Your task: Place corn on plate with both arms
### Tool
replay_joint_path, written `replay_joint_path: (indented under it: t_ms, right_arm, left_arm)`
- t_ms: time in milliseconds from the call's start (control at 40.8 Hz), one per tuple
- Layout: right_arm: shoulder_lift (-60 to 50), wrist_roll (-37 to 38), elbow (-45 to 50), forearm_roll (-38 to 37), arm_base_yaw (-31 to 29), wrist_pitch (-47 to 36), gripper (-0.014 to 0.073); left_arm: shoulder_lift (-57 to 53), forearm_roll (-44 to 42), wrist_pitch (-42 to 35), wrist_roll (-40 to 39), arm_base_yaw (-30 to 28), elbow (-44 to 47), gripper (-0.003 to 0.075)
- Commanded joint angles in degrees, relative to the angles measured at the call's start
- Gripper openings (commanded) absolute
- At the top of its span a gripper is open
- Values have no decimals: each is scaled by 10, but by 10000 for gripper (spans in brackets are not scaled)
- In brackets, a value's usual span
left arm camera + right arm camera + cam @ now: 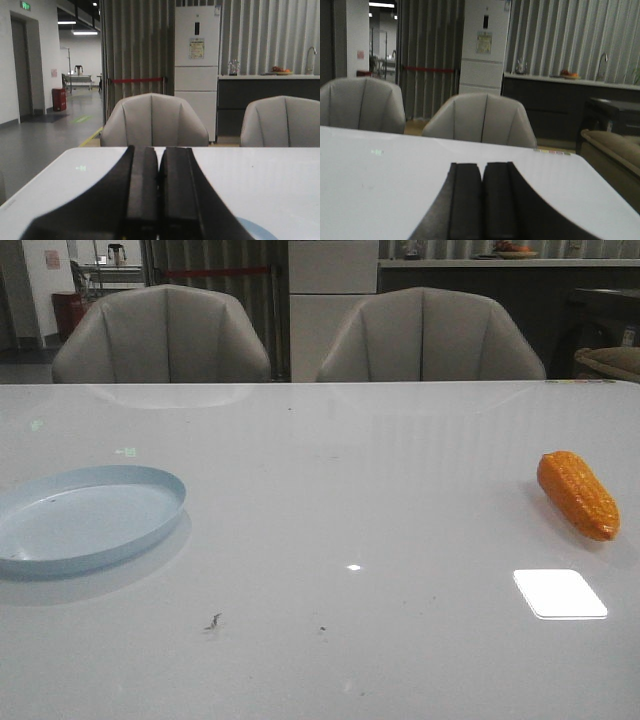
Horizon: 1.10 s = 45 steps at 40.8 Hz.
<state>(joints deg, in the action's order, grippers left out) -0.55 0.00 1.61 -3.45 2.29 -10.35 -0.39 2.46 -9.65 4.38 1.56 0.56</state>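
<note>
The orange corn [579, 494] lies on the white table at the right, its tapered end toward the front. The pale blue plate [85, 517] sits at the left, empty. Neither arm shows in the front view. In the left wrist view my left gripper [159, 152] is shut and empty, its jaws pressed together above the table; a sliver of the plate [255, 230] shows beside it. In the right wrist view my right gripper [481, 167] is shut and empty above the table; the corn is out of that view.
Two grey chairs [162, 335] [430, 335] stand behind the table's far edge. A bright light reflection [560, 593] lies on the table in front of the corn. A few small dark specks [213, 621] mark the table near the front.
</note>
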Motion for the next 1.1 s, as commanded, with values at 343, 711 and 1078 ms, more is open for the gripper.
replay_joint_path:
  t_ms: [343, 711, 1078]
  right_arm:
    - [132, 11, -340, 28, -3, 144, 58]
    - [430, 11, -439, 73, -3, 206, 58]
    - [590, 10, -439, 144, -3, 297, 322]
  left_arm:
    - [101, -105, 15, -2, 3, -257, 94]
    - [390, 2, 47, -2, 3, -367, 94]
    - [513, 102, 140, -2, 3, -367, 333]
